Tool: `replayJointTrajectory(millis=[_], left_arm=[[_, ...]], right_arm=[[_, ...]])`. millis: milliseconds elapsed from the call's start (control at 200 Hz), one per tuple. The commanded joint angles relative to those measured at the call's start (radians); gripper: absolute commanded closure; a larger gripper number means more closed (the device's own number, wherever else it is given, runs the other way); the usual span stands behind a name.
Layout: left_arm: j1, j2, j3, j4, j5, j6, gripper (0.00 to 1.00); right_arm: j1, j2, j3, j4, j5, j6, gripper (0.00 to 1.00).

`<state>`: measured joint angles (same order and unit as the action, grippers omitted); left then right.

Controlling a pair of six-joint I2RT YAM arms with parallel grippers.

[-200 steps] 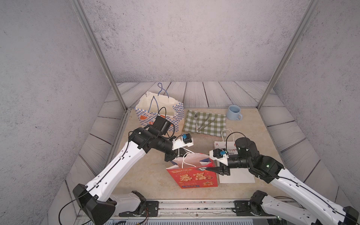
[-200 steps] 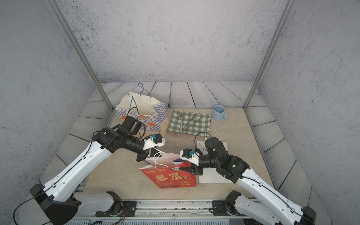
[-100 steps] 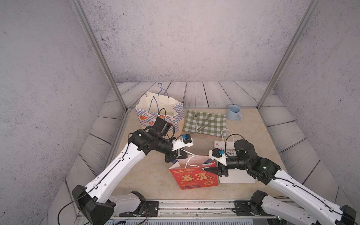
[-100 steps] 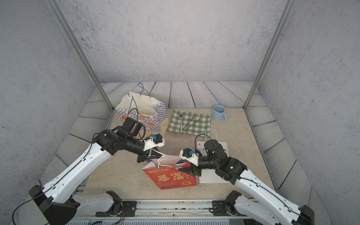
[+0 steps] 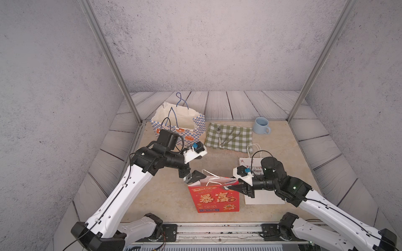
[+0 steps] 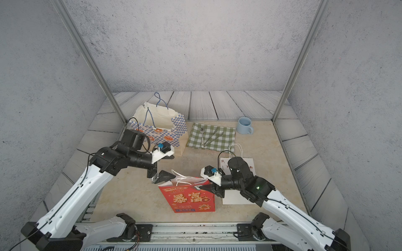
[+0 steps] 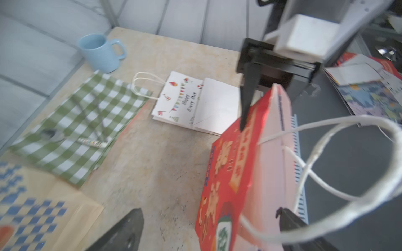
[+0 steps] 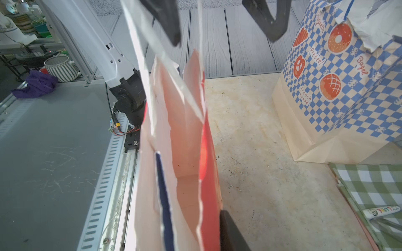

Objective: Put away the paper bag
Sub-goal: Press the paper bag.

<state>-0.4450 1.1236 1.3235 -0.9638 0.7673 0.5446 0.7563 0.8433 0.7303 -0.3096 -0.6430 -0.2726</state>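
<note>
Standing on its base on the table (image 5: 165, 195) close to the arms' rail, the red paper bag (image 5: 215, 198) shows its printed face in both top views, with its white cord handles (image 5: 210, 176) spilling over the top edge toward the left gripper (image 5: 196, 167), whose fingers are spread wide and hold nothing. The right gripper (image 5: 232, 184) meets the bag's upper corner on the opposite side. Behind it lie a flat white bag (image 5: 261, 196), a green checked cloth (image 5: 235, 137) bearing a spoon (image 5: 219, 135), a blue mug (image 5: 260, 126) and an upright blue-checked bag (image 5: 180, 130). The left wrist view shows the left fingers (image 7: 121, 232) far apart, the cord loop (image 7: 326, 191) hanging in the gap between them. One dark finger (image 7: 248, 93) of the right gripper lies against the bag's red face, the bag's edge standing between that gripper's jaws. The right wrist view shows the bag's pale inner folds (image 8: 189, 130) up close, a right finger (image 8: 230, 232) pressed beside the red face and its partner hidden behind the paper, so I cannot tell whether the pinch is firm; the left gripper's two fingers (image 8: 167, 19) hang parted above the bag's top edge
</note>
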Motion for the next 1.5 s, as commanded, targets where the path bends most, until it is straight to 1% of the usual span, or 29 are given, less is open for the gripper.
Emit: replayJointTrajectory(millis=[0, 135, 180, 220, 250, 335, 370, 440, 495, 580, 651, 711, 916, 976, 1051, 1096, 1141, 1216, 1291, 1366, 1461, 1496], left_arm=[[0.079, -0.104, -0.013, -0.016, -0.003, -0.035, 0.01], [0.111, -0.231, -0.047, 0.028, 0.014, -0.137, 0.01], [0.111, -0.279, -0.066, 0.053, 0.022, -0.176, 0.01], [0.11, -0.321, -0.084, 0.07, 0.043, -0.202, 0.01], [0.111, -0.35, -0.108, 0.092, 0.06, -0.23, 0.01], [0.111, -0.435, -0.207, 0.152, 0.079, -0.311, 0.01], [0.111, -0.464, -0.255, 0.16, 0.074, -0.323, 0.01], [0.111, -0.52, -0.333, 0.194, 0.039, -0.343, 0.01], [0.111, -0.557, -0.388, 0.233, 0.011, -0.352, 0.01], [0.11, -0.595, -0.435, 0.307, -0.033, -0.378, 0.01], [0.111, -0.586, -0.442, 0.332, -0.034, -0.383, 0.01], [0.111, -0.561, -0.436, 0.339, -0.012, -0.382, 0.01], [0.111, -0.484, -0.383, 0.383, 0.117, -0.356, 0.01], [0.111, -0.459, -0.347, 0.422, 0.191, -0.397, 0.01], [0.111, -0.404, -0.293, 0.493, 0.347, -0.483, 0.01], [0.11, -0.365, -0.264, 0.553, 0.43, -0.56, 0.01], [0.109, -0.334, -0.243, 0.614, 0.49, -0.639, 0.03], [0.104, -0.317, -0.232, 0.69, 0.52, -0.712, 0.07], [0.097, -0.319, -0.239, 0.747, 0.554, -0.741, 0.08], [0.096, -0.317, -0.236, 0.754, 0.576, -0.751, 0.09], [0.094, -0.307, -0.234, 0.755, 0.595, -0.753, 0.18], [0.094, -0.301, -0.23, 0.755, 0.598, -0.757, 0.24]], right_arm=[[0.0, -0.042, -0.02, 0.046, 0.013, 0.027, 0.68], [0.0, -0.058, -0.028, 0.042, 0.019, 0.027, 0.75], [0.0, -0.062, -0.027, 0.038, 0.017, 0.023, 0.8], [0.0, -0.063, -0.027, 0.037, 0.018, 0.02, 0.86], [0.0, -0.065, -0.026, 0.038, 0.018, 0.018, 0.9], [0.0, -0.07, -0.015, 0.033, 0.017, 0.005, 0.94], [0.0, -0.073, -0.005, 0.023, 0.016, 0.0, 0.96], [0.0, -0.077, 0.021, -0.007, 0.012, -0.017, 0.98], [0.0, -0.08, 0.044, -0.036, 0.005, -0.034, 0.99], [0.0, -0.082, 0.09, -0.094, 0.0, -0.069, 0.99], [0.0, -0.082, 0.135, -0.146, -0.003, -0.098, 0.99], [0.0, -0.082, 0.173, -0.182, -0.017, -0.118, 0.99], [0.002, -0.075, 0.298, -0.333, -0.108, -0.172, 1.0], [0.0, -0.072, 0.328, -0.367, -0.126, -0.173, 1.0], [0.0, -0.071, 0.367, -0.39, -0.137, -0.169, 1.0], [0.0, -0.071, 0.39, -0.392, -0.14, -0.162, 1.0], [0.0, -0.071, 0.412, -0.387, -0.14, -0.154, 1.0], [0.0, -0.07, 0.437, -0.357, -0.133, -0.131, 1.0], [0.0, -0.076, 0.438, -0.287, -0.104, -0.084, 1.0], [0.0, -0.081, 0.424, -0.2, -0.074, -0.035, 1.0], [0.0, -0.072, 0.421, -0.129, -0.077, 0.012, 1.0], [0.0, -0.065, 0.427, -0.125, -0.083, 0.019, 1.0]])
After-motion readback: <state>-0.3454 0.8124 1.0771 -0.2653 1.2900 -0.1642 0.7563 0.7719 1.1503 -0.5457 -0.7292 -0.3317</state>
